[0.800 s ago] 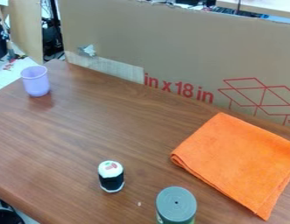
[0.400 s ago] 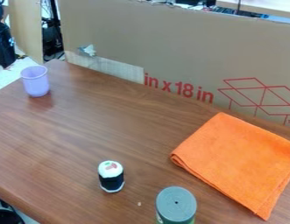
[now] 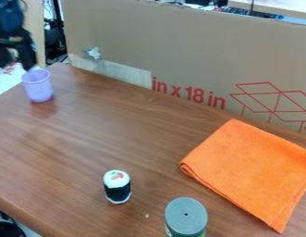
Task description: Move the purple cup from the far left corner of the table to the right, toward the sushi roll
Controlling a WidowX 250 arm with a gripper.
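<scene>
Black gripper (image 3: pixel 16 66): fingers spread, eleven o'clock from lilac cup (image 3: pixel 38 86) | Cup: upright (ten o'clock on the brown table (image 3: pixel 136 139)) | Step: apparently pre-grasp alignment | Next: likely calls for centring over its rim

The gripper (image 3: pixel 16 67) is blurred, its arm (image 3: pixel 8 19) cropped at upper left. The bottom edge cuts off the grey-topped can (image 3: pixel 186 217); the right edge clips the orange cloth (image 3: pixel 251 171). A pale speck (image 3: pixel 147 215) is too small to identify.
</scene>
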